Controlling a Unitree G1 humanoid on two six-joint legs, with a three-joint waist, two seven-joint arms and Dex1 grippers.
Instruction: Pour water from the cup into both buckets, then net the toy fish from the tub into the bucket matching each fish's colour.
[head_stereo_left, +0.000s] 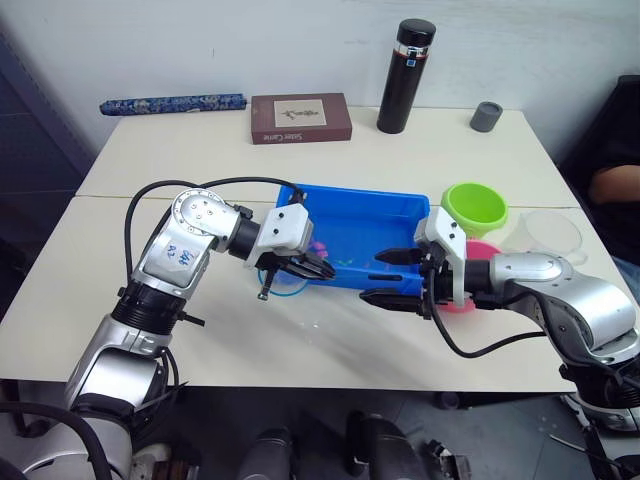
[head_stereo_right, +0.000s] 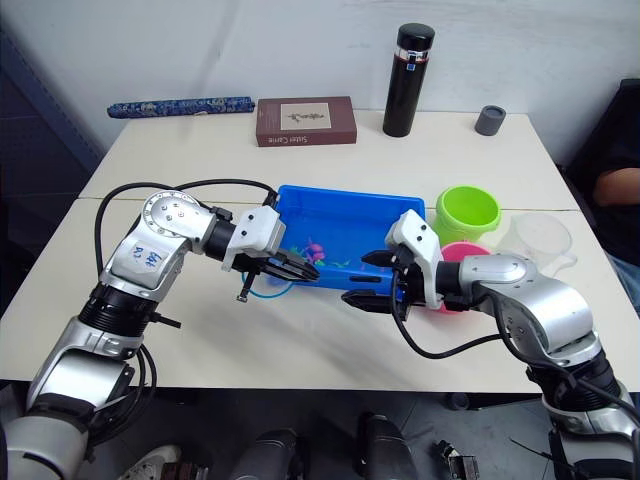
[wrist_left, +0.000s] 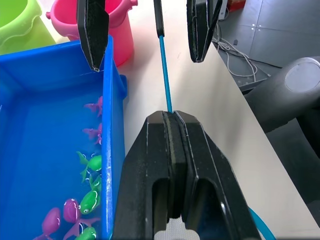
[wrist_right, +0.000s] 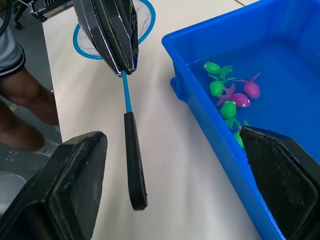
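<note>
Table: a wide pale rectangular tabletop (head_stereo_left: 200, 330) carries everything, with the task's things grouped toward the robot's right.
Tub: the shallow bright blue rectangular plastic tub (head_stereo_left: 390, 205) sits mid-table between the two arms, holding water.
Buckets: the lime green round plastic bucket (head_stereo_left: 475, 205) stands just off the tub's right end; the pink round plastic bucket (head_stereo_left: 482, 255) sits nearer the robot, partly hidden behind the right wrist.
Cup: the large clear plastic measuring cup (head_stereo_left: 548, 235) stands to the right of the buckets, upright.
Left gripper: the left gripper (wrist_left: 172, 150) has its black fingers pressed together on the net's thin blue shaft, beside the tub's near wall.
Right gripper: the right gripper (head_stereo_left: 400, 277) has its fingers spread wide and holds nothing, just in front of the tub's near right corner.
Net: the small light-blue-rimmed round hoop net (wrist_right: 112, 32) lies over the bare tabletop on the left gripper's side; its shaft and black grip (wrist_right: 135, 160) run lengthwise toward the right gripper, parallel to the tub's near wall.
Fish: tiny green and pink-magenta plastic toy fish (wrist_right: 227, 97) float clustered at the tub's near left end.
Key relation: the black grip's free end points into the gap of the spread right fingers, so the right arm looks placed to take the handle end-on.
</note>
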